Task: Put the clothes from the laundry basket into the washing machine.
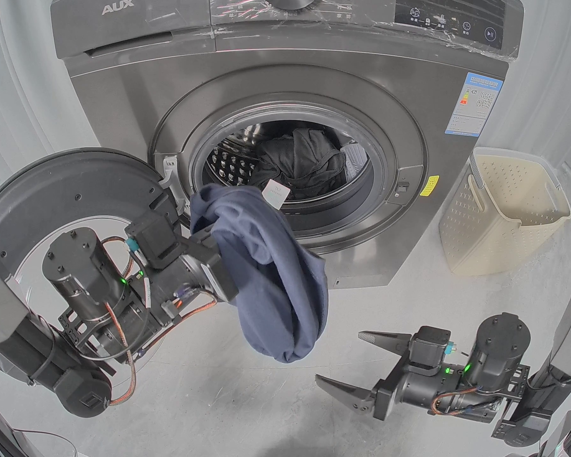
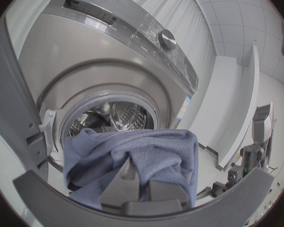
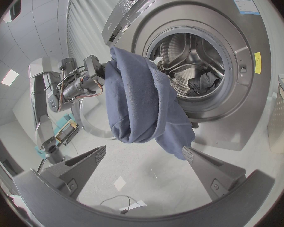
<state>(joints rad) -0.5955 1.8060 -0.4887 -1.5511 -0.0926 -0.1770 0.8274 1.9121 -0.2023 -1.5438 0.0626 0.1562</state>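
- A black garment [image 1: 301, 160] already lies in the drum of the washing machine [image 1: 361, 90].
- The left end effector [image 2: 139, 182] is clamped on a navy garment [image 1: 269, 280], which hangs at 7 o'clock of the drum opening, not yet inside.
- The right end effector [image 1: 339, 358], at 5 o'clock, is spread wide and holds nothing.
- The laundry basket [image 1: 488, 236], at 3 o'clock, looks empty, so this is likely the last piece.

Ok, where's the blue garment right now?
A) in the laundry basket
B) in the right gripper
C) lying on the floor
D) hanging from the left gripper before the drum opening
D: the blue garment hangs from the left gripper in front of the washing machine; the right gripper is open and empty.
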